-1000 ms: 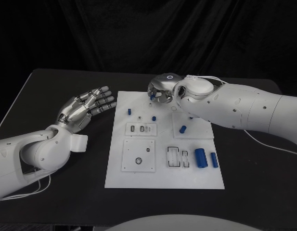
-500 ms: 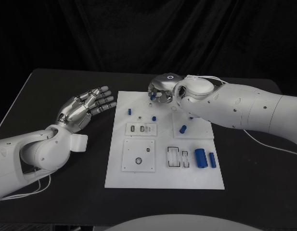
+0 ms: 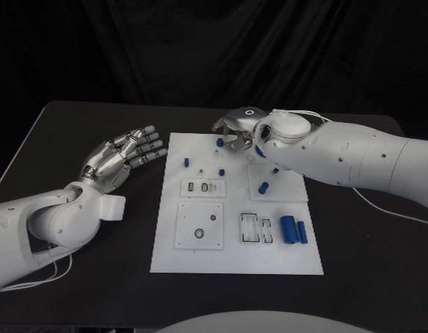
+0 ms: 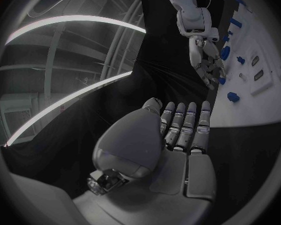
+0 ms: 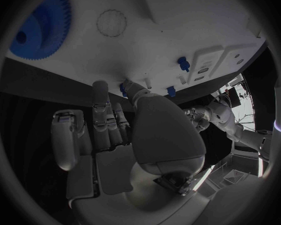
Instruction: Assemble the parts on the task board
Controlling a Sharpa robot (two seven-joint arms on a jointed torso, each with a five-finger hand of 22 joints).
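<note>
Head view has my right hand (image 3: 238, 130) at the far edge of the white board (image 3: 236, 260), releasing a small blue piece (image 3: 220, 139). Left hand (image 3: 122, 154) hangs open over the bench (image 3: 64, 132), beside the board.

Head camera: high, looking down on the task board (image 3: 236, 260). Left wrist camera: beside the board's edge (image 4: 256, 107), well off. Right wrist camera: close over the board (image 5: 178, 30). All share it.

No readable text, labels, numbers or brands on any surface in these views
</note>
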